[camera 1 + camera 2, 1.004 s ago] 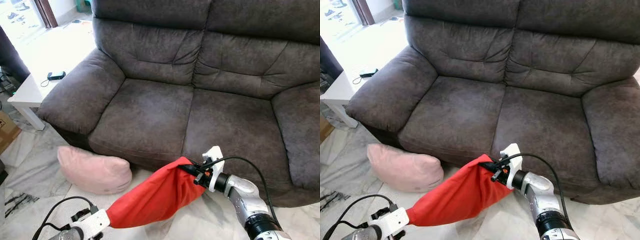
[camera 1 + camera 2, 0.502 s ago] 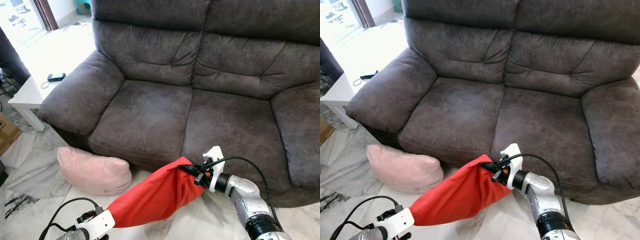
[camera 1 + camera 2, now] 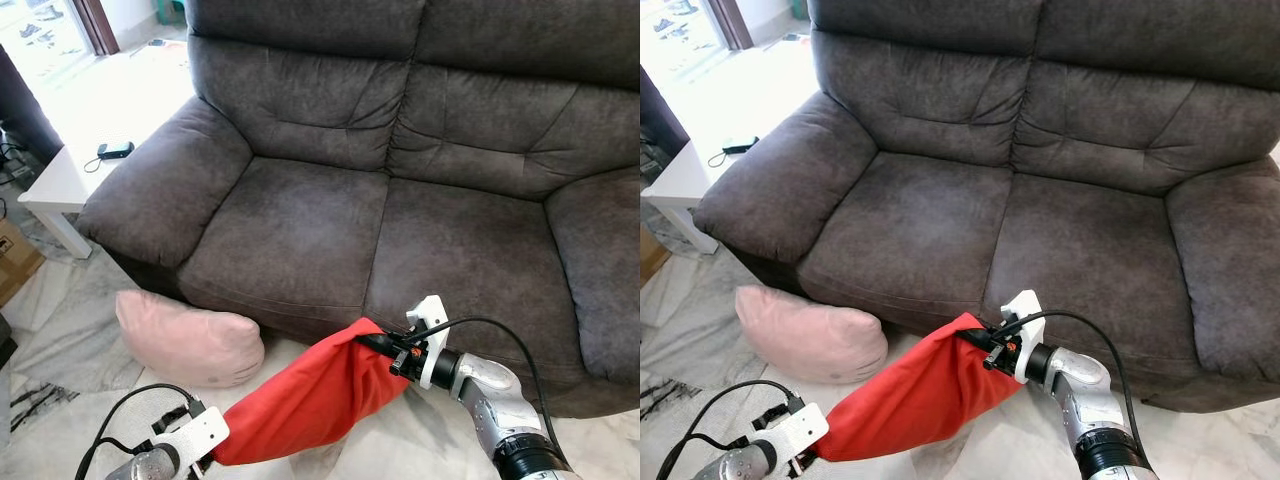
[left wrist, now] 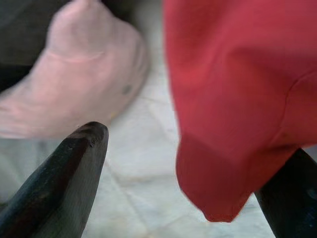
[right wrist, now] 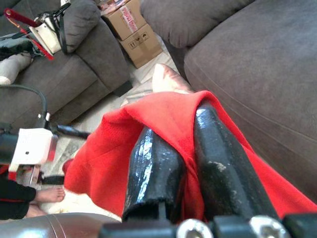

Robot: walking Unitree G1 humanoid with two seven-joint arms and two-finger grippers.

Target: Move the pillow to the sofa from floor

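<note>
Head views: red pillow hangs off the floor between both arms, just in front of the sofa, its right end level with the front edge of the seat.
Right gripper: fingers pinched on the pillow's upper right corner; the right wrist view shows red fabric caught between the two black fingers.
Left gripper: low and near at the left; its fingers stand wide apart, the red corner lying against one finger, so this end looks propped, not clamped.
Pink pillow: on the floor at the sofa's left front corner, apart from the red one.
Step in hand: holding the red pillow in front of the seat.
Doing it well: raise both ends together and carry it far enough over the seat cushion before letting go; the left end seems loosely held and could slip, so the right pinch should probably lead.
Watch: the low left corner may catch on the seat front.
</note>
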